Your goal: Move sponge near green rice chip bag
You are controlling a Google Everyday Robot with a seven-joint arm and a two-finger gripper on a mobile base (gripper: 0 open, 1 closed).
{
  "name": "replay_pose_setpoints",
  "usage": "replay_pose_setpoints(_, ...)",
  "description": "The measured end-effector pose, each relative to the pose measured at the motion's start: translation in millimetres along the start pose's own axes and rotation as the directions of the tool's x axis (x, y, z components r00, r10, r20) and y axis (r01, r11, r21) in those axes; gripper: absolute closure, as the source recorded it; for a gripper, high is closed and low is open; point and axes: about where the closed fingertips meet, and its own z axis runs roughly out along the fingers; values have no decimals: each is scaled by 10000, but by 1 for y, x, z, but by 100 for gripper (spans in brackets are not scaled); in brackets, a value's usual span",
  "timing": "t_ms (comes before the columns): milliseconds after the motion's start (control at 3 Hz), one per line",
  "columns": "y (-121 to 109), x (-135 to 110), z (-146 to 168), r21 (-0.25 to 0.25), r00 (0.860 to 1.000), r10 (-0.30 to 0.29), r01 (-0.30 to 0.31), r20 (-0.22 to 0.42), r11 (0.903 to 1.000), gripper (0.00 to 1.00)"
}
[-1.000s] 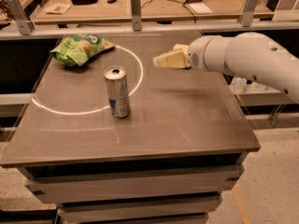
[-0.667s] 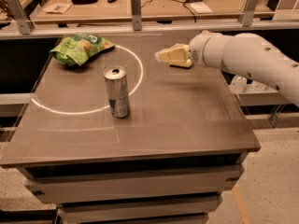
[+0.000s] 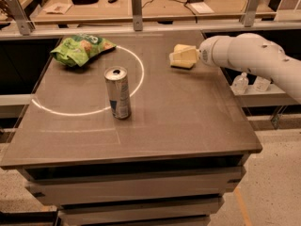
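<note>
The green rice chip bag (image 3: 80, 48) lies at the table's far left corner, crumpled, with white lettering. The pale yellow sponge (image 3: 181, 48) shows at the far right part of the table, partly covered by my gripper. My gripper (image 3: 181, 60) reaches in from the right on a white arm and sits right at the sponge, low over the table. I cannot tell whether it holds the sponge. The sponge is well apart from the bag, with the white circle line between them.
A silver and blue drink can (image 3: 117, 93) stands upright in the middle left of the table (image 3: 188, 126), between bag and front edge. A white circle is marked on the tabletop. A railing and a cluttered bench run behind the table. Small bottles (image 3: 241, 83) stand on a shelf at the right.
My gripper and arm have shifted slightly to the right and a little toward the back. The can and the bag have not moved.
</note>
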Motion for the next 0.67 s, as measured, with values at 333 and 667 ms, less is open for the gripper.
replay_pose_setpoints(333,-16,15,7,97,9990,254,-250,-361,9996,0)
replay_pose_setpoints(667,-18,27,14,-49,9970,368,-372,-680,9993,0)
